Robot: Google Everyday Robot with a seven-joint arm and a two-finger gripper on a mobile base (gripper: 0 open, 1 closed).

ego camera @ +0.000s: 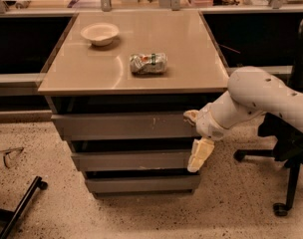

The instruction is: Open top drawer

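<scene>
The top drawer (121,126) is the widest grey front, just under the tan cabinet top (191,59), with small white scratches right of centre. A dark gap shows above it. My gripper (195,136) is at the drawer front's right end, on a white arm that comes in from the right. It is open. One cream finger (191,116) is at the drawer's upper right edge. The other finger (200,155) hangs below its lower edge, in front of the middle drawer (129,160).
A white bowl (99,33) and a crushed can (148,63) lie on the cabinet top. The bottom drawer (141,183) is narrower. A black office chair (291,148) stands to the right. A black stand leg (17,208) lies on the speckled floor at the left.
</scene>
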